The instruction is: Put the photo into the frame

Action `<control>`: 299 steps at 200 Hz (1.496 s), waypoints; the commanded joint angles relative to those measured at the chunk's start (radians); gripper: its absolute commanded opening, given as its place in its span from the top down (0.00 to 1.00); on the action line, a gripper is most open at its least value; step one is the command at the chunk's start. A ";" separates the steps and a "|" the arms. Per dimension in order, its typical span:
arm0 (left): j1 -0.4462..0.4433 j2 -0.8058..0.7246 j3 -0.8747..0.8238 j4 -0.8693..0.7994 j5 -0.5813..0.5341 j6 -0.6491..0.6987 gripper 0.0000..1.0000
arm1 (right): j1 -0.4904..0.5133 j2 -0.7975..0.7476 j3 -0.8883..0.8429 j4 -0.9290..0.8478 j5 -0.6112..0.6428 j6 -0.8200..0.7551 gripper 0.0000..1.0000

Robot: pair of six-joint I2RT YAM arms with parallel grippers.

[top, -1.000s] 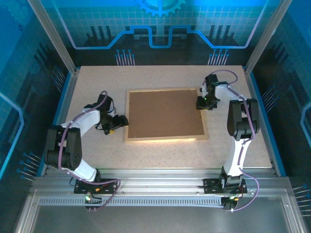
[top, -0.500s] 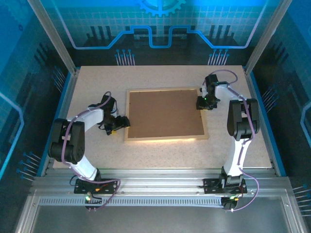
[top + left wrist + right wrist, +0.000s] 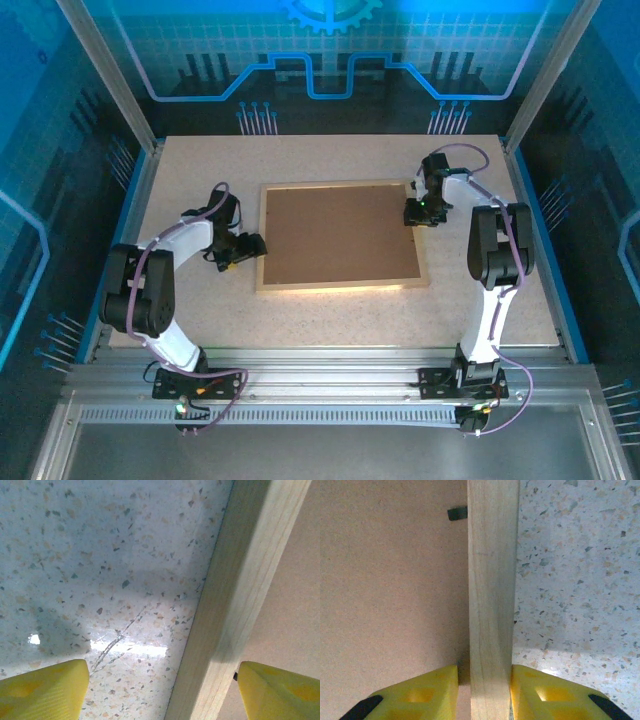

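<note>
- The desk is the biggest thing I see: a flat, pale slab speckled with dark and tan flecks like terrazzo. It is glossy enough to throw back a bright streak of light in the left wrist view.
- The frame lies flat near the middle of the desk, back side up. It is a thin rectangle of light, bare wood with fine straight grain and square-cut rails.
- A board fills the frame: plain brown and matt, with a fine fibrous surface, sitting inside the rails.
- My right tool is clenched on the frame's right rail near the far corner. One blocky yellow pad is on the board side and the other on the desk side, with the wood between them.
- My left tool is released and spread wide, straddling the left rail. One yellow pad is over the speckled desk and the other over the board, both clear of the wood.
- A small dark tab sits on the board, right against the inner edge of the right rail.
</note>
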 commanded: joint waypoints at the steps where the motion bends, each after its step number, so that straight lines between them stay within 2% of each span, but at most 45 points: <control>1: -0.007 0.014 0.020 -0.015 0.001 -0.003 0.21 | -0.003 0.007 0.003 -0.016 -0.026 -0.005 0.67; 135: -0.058 0.064 -0.030 0.003 0.002 -0.039 0.21 | -0.001 0.010 0.004 -0.014 -0.031 -0.002 0.67; 199: -0.160 0.189 -0.040 0.058 0.017 -0.104 0.21 | 0.002 0.011 0.006 -0.011 -0.038 -0.002 0.67; 258: -0.248 0.295 0.076 -0.051 -0.088 -0.079 0.21 | 0.013 0.017 0.009 -0.005 -0.060 -0.001 0.67; 299: -0.252 0.241 0.103 -0.049 -0.059 -0.088 0.21 | 0.008 0.010 0.008 -0.014 -0.028 -0.002 0.67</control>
